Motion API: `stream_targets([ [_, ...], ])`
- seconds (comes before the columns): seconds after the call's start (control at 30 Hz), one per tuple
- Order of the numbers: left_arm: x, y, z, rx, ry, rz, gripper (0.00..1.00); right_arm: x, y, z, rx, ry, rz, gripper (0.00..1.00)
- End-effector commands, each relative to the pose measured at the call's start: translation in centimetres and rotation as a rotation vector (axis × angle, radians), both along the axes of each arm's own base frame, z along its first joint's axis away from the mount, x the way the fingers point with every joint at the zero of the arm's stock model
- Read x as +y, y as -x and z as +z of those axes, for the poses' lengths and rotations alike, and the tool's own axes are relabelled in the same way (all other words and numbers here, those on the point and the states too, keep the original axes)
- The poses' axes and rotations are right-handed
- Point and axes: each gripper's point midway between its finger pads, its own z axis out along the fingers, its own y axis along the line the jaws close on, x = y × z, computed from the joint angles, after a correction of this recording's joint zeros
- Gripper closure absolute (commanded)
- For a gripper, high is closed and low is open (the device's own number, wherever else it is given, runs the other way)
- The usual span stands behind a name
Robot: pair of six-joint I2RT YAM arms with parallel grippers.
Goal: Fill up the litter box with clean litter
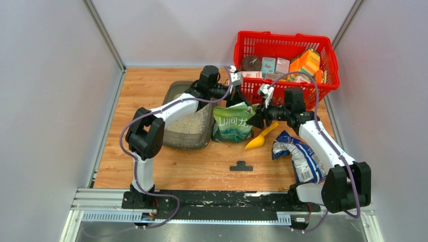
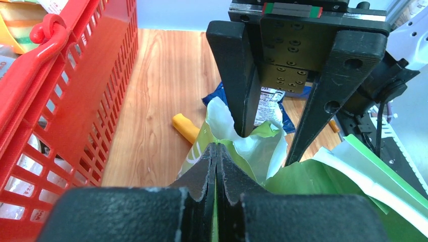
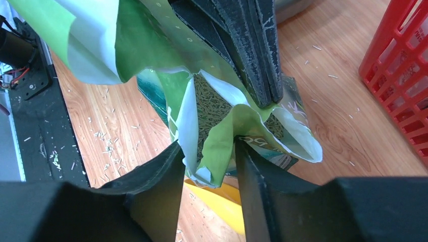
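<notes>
Nearest the two arm bases, one small black T-shaped piece (image 1: 241, 166) lies flat on the wooden surface (image 1: 197, 171), with stray grains scattered round it. To its right is one crumpled blue-and-white bag (image 1: 299, 157), lying on its side under the right arm. Just beyond is one yellow scoop (image 1: 259, 137), which lies between that bag and one green bag (image 1: 232, 125) standing upright mid-surface with its top open.

Both arms meet at the green bag's mouth. The left fingers (image 2: 199, 174) are pressed together, clamped on the bag's rim. The right fingers (image 3: 156, 176) stand apart, with a fold of the rim loose between them. Greyish granules show inside the bag.

Just left of the green bag sits the one litter box (image 1: 194, 142), partly under the left arm, with the clean litter (image 1: 189, 123) as a pale layer across its floor.

Farthest, at the back right, one red basket (image 1: 282, 36) holds several packs, too crowded to count.
</notes>
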Motion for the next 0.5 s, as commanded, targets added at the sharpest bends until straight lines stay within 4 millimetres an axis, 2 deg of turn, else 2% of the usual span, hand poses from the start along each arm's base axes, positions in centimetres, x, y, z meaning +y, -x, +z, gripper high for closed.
stream_targets([
  [0.0, -0.6, 0.6, 0.7, -0.041, 0.03, -0.039, 0.96, -0.1, -0.4, 2.1, -0.086, 0.019, 0.0, 0.47],
  [0.1, -0.6, 0.3, 0.7, -0.042, 0.029, -0.027, 0.96, -0.3, -0.4, 2.0, -0.096, 0.036, -0.01, 0.4],
  [0.23, -0.7, -0.8, 1.2, -0.051, 0.032, 0.019, 0.94, -0.9, -0.1, 2.5, -0.11, 0.064, -0.019, 0.36],
  [0.27, -0.6, -1.2, 1.4, -0.057, 0.032, 0.04, 0.91, -1.3, 0.1, 2.4, -0.095, 0.072, -0.025, 0.35],
  [0.3, -0.4, -1.7, 1.7, -0.065, 0.036, 0.054, 0.83, -1.3, 0.2, 2.9, -0.105, 0.076, -0.021, 0.32],
  [0.33, -0.4, -2.0, 2.0, -0.068, 0.041, 0.067, 0.79, -1.6, 0.3, 3.0, -0.104, 0.085, -0.03, 0.31],
  [0.47, 0.7, -3.5, 5.1, -0.093, 0.073, 0.159, 0.65, -3.6, 0.6, 3.3, -0.084, 0.101, -0.083, 0.23],
])
